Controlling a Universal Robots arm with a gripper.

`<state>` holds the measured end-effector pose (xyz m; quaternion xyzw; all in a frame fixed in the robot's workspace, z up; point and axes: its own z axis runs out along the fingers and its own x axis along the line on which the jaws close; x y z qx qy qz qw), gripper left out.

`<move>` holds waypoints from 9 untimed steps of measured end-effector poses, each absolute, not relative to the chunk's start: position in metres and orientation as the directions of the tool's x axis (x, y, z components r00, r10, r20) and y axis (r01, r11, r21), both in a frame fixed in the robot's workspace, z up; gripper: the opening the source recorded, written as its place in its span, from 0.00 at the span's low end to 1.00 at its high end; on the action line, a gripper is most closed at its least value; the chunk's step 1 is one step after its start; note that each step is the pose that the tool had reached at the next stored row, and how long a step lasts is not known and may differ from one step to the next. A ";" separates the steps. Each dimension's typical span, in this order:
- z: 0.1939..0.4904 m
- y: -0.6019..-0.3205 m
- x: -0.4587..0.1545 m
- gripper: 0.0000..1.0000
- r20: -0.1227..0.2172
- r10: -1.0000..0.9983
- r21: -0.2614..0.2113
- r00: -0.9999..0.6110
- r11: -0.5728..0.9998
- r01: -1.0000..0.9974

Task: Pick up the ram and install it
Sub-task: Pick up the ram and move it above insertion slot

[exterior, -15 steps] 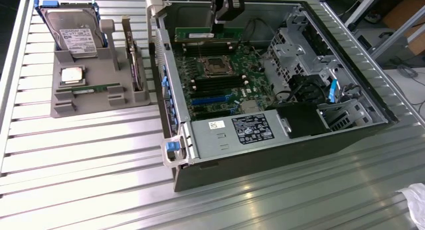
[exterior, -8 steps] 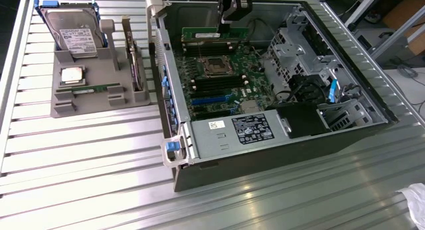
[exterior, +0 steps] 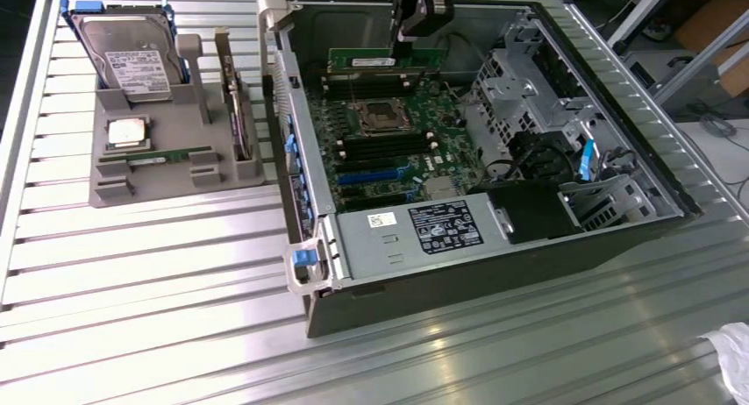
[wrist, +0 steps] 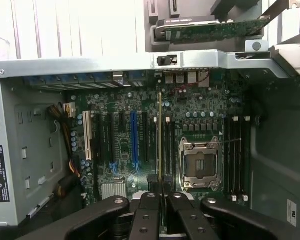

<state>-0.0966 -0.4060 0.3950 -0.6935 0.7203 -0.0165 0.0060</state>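
The ram (exterior: pixel 387 60) is a long green stick, held level over the far end of the motherboard (exterior: pixel 392 151) inside the open computer case (exterior: pixel 655 177). My gripper (exterior: pixel 404 47) comes down from above and is shut on the stick's top edge. In the wrist view the ram (wrist: pixel 160 135) shows edge-on as a thin line between the black fingers (wrist: pixel 149 200). It hangs over the memory slots (wrist: pixel 166 145) beside the empty processor socket (wrist: pixel 200 165). I cannot tell whether it touches a slot.
A grey parts holder (exterior: pixel 158 177) stands at the exterior view's left with a hard drive (exterior: pixel 129 54), a square processor (exterior: pixel 126 131), another green stick (exterior: pixel 158 158) and an upright card (exterior: pixel 240 107). The power supply (exterior: pixel 410 234) and drive cage (exterior: pixel 527 81) crowd the case.
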 end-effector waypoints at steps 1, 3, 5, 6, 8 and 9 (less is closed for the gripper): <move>0.395 -0.406 -0.096 0.12 0.014 -0.999 -0.032 -0.038 0.038 -0.999; 0.395 -0.406 -0.093 0.12 0.014 -0.999 -0.032 -0.038 0.038 -0.999; 0.395 -0.406 -0.090 0.12 0.014 -0.999 -0.032 -0.038 0.038 -0.999; 0.395 -0.406 -0.087 0.12 0.014 -0.999 -0.032 -0.038 0.038 -0.999; 0.395 -0.406 -0.085 0.12 0.014 -0.999 -0.032 -0.038 0.038 -0.999; 0.395 -0.406 -0.084 0.12 0.014 -0.999 -0.032 -0.038 0.038 -0.999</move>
